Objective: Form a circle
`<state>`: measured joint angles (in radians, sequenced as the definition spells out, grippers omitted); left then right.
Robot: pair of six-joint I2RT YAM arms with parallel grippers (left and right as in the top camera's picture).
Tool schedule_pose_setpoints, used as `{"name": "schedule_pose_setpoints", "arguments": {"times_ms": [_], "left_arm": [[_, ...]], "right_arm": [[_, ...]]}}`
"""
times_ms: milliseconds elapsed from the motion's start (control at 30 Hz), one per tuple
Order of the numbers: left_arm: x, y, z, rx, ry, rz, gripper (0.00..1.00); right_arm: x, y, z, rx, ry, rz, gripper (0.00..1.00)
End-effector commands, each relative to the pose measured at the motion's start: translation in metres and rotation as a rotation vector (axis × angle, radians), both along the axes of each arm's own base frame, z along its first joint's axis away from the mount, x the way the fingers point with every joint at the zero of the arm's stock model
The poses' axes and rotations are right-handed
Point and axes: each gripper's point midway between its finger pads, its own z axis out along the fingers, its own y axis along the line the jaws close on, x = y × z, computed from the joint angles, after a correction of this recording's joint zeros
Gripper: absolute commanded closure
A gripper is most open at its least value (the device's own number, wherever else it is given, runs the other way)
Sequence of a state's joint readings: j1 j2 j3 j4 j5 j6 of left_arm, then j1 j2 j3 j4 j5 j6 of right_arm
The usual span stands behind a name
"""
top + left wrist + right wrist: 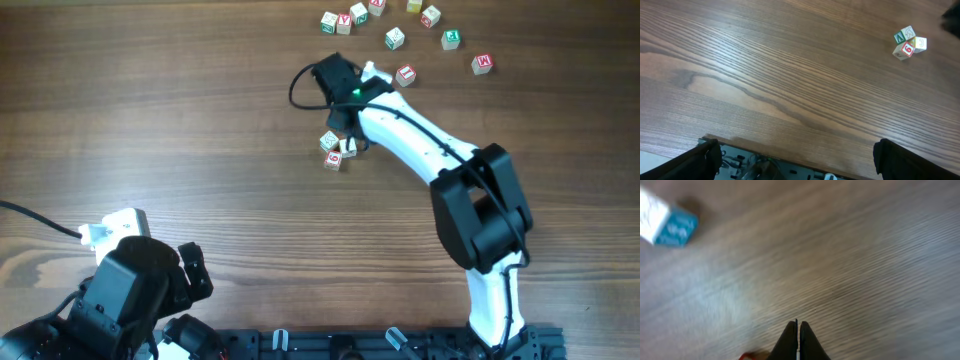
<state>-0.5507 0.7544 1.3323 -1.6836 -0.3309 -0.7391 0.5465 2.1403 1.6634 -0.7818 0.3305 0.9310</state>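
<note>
Clump of three letter cubes (336, 150), no ring formed. Right gripper (798, 339) just beside the clump, jaws pressed together, pinching nothing. Left gripper (797, 155) well apart from the clump, jaws spread wide. Loose cubes (395, 38) lie beyond the clump.

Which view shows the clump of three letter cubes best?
Left wrist: the clump sits unobstructed, all three cubes distinct. Overhead shows it small, right beside the right arm. Right wrist shows only one blurred cube and a red-edged bit of another, possibly unrelated.

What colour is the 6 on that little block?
Red. The block shows best in the left wrist view.
</note>
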Motion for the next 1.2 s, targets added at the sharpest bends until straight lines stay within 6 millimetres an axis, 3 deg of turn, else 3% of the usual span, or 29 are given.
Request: {"name": "schedule_pose_setpoints", "arguments": {"times_ms": [0,133,267,300,400,433,633,733,867,1067,1167], "left_arm": [[0.000,0.001,0.000,-0.007,0.000,0.015,0.00],[0.000,0.001,0.000,-0.007,0.000,0.015,0.00],[0.000,0.001,0.000,-0.007,0.000,0.015,0.00],[0.000,0.001,0.000,-0.007,0.000,0.015,0.00],[0.000,0.001,0.000,-0.007,0.000,0.015,0.00],[0.000,0.001,0.000,-0.007,0.000,0.015,0.00],[0.000,0.001,0.000,-0.007,0.000,0.015,0.00],[0.000,0.001,0.000,-0.007,0.000,0.015,0.00],[0.000,0.001,0.000,-0.007,0.000,0.015,0.00],[0.000,0.001,0.000,-0.007,0.000,0.015,0.00],[0.000,0.001,0.000,-0.007,0.000,0.015,0.00]], "right_arm": [[0.011,-0.025,0.098,-0.028,-0.214,-0.075,0.95],[-0.012,-0.044,0.148,-0.039,-0.251,-0.091,0.96],[-0.050,-0.070,0.198,-0.043,-0.276,-0.100,0.94],[-0.063,-0.078,0.213,-0.038,-0.284,-0.101,0.75],[-0.095,-0.097,0.241,-0.028,-0.299,-0.102,0.05],[-0.104,-0.103,0.250,-0.022,-0.307,-0.103,0.01],[-0.179,-0.147,0.286,-0.016,-0.315,-0.102,0.01],[-0.201,-0.162,0.296,-0.026,-0.334,-0.088,0.00],[-0.225,-0.203,0.303,-0.179,-0.356,-0.160,0.00],[-0.236,-0.225,0.303,-0.166,-0.512,-0.197,0.00],[-0.210,-0.200,0.303,-0.122,-0.708,0.091,0.00]]}}
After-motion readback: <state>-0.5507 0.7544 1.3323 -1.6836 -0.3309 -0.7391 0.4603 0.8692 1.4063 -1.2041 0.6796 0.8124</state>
